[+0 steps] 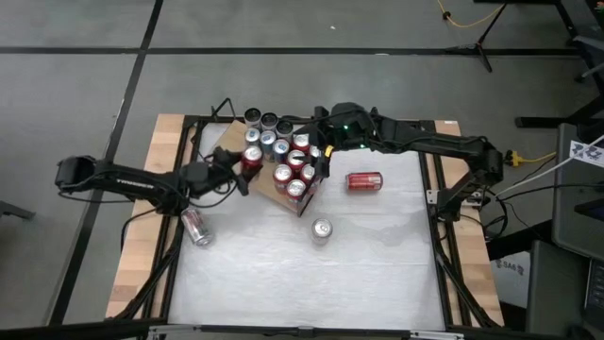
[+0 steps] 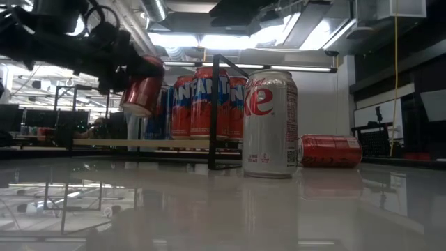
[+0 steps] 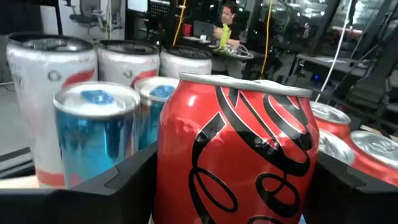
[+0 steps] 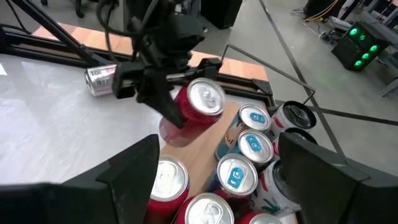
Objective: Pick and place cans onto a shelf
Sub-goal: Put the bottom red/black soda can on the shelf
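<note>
My left gripper (image 1: 247, 164) reaches in from the table's left and is shut on a red can (image 1: 252, 158), held over the left part of the shelf (image 1: 267, 194). The shelf is a light-brown board with a black frame (image 2: 212, 115). Several cans (image 1: 285, 149), red, silver and blue-topped, stand upright on the board. My right gripper (image 4: 227, 174) hangs open above these cans, holding nothing. The held can also shows tilted in the low view (image 2: 143, 87). My left gripper pinches the red can's curved side wall (image 3: 186, 168) between its two fingers (image 3: 112, 183), one on each side. The fingers come in roughly level from the table's left. The can is lifted clear of the board and tilted, its silver top (image 4: 206, 97) facing up.
On the white tabletop stand an upright silver can (image 1: 322, 229) in the middle and a red can on its side (image 1: 363, 180) to the right. Another can (image 1: 195, 227) lies at the left. A person sits in the room beyond (image 3: 227, 25).
</note>
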Robot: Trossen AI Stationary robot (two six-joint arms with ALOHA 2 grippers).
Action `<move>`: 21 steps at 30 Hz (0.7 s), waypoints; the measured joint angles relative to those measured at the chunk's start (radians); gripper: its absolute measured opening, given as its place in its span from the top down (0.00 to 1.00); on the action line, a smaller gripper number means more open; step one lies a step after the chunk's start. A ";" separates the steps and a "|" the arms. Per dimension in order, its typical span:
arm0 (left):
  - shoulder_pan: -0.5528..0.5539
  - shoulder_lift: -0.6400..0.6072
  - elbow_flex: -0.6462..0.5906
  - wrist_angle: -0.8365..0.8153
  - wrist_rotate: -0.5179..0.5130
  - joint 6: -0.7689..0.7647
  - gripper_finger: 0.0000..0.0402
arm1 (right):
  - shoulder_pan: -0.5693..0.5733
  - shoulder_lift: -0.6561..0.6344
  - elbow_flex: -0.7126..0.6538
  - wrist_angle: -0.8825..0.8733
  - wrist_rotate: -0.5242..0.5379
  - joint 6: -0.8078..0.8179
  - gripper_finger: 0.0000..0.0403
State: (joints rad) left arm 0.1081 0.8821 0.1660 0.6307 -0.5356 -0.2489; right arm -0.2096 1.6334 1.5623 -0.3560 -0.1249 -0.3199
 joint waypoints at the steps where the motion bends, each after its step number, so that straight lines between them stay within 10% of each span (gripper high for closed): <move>1: -0.014 0.010 -0.016 0.035 -0.021 0.000 0.28 | 0.000 0.002 0.000 0.003 0.000 0.000 0.21; 21: -0.088 0.379 -0.036 0.433 -0.246 0.049 0.28 | 0.001 0.113 -0.001 0.173 -0.029 0.002 0.21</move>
State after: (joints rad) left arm 0.0202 1.2615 0.1299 1.0634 -0.7816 -0.1996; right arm -0.2089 1.7462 1.5616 -0.1830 -0.1536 -0.3183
